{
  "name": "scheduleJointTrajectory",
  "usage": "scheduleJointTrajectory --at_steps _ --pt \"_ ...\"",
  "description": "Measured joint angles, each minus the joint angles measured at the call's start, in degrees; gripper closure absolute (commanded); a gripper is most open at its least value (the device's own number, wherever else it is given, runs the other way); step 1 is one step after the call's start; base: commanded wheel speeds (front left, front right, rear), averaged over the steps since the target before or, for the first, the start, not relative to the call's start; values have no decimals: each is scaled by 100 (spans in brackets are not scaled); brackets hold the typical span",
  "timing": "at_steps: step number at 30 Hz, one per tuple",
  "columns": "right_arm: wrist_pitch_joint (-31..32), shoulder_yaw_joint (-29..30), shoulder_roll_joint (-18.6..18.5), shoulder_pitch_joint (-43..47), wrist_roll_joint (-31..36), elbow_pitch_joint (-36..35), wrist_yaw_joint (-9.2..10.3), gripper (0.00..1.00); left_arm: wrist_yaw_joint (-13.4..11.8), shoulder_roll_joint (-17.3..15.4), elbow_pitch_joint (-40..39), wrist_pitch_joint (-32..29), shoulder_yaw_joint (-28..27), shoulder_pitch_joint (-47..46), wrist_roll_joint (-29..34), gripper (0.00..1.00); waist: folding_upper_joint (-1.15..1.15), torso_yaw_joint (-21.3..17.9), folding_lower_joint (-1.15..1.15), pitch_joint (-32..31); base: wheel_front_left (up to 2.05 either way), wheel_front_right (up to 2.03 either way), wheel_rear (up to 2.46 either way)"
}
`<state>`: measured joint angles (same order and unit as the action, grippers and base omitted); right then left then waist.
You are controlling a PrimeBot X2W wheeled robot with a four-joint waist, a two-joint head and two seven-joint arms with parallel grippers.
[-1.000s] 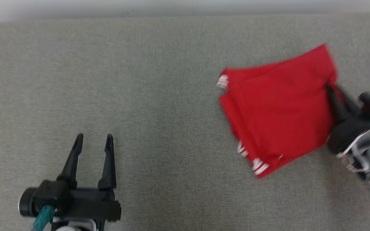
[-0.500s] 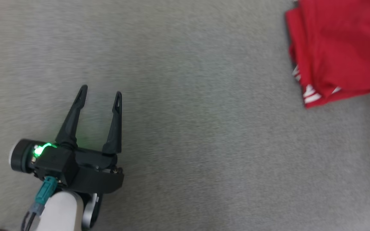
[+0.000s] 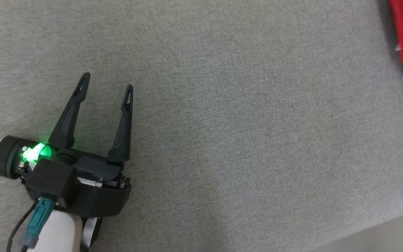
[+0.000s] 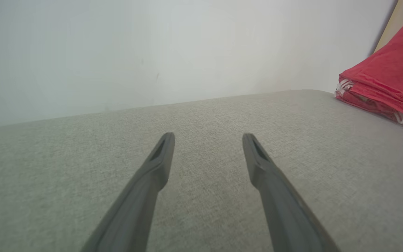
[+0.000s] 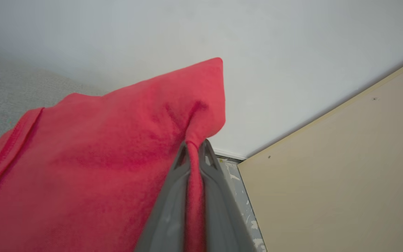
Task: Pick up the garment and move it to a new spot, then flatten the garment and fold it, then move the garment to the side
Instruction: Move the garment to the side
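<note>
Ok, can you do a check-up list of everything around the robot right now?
Surface: grey woven fabric, flat and smooth.
Job's things: red garment, folded, with white stripes at its edge, at the surface's right end.
Clutter: nothing seen.
End effectors: left end effector open and holding nothing, over the surface; right end effector shut on a corner of the red garment.
Cables: dark cable with a teal plug at the left wrist, beside a green light.
Surroundings: white wall behind the surface; beige board leaning at the right.
</note>
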<state>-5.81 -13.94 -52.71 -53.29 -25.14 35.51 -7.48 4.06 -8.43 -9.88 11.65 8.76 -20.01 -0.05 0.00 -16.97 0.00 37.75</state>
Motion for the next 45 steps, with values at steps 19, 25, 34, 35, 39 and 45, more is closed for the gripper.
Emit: scheduleJointTrajectory --at_steps 19,25,34,35,39,45 --pt "-408 -485 -21 -898 413 1099 0 0 -87 -8 -40 48 59 27 -132 0 0 19 0 31 0 0 0" --pt "-677 -802 134 -968 241 998 0 0 -172 53 289 201 -5 215 -272 0 0 99 0 -301 0 0 0" --pt "-889 -1222 955 -725 189 366 0 0 -412 94 481 314 -310 831 -533 0 0 319 0 -1049 0 0 0" --pt "-893 -1216 1069 -631 191 267 0 0 -430 96 486 319 -348 903 -558 0 0 347 0 -1137 0 0 0" --pt "-912 -1027 1550 -52 256 -154 0 0 -506 94 486 326 -504 1213 -645 0 0 459 -1 -1494 0 0 0" --pt "-917 -630 2105 1106 481 -866 0 0 -505 131 534 332 -633 1486 -731 0 0 695 -1 -1983 0 0 0"
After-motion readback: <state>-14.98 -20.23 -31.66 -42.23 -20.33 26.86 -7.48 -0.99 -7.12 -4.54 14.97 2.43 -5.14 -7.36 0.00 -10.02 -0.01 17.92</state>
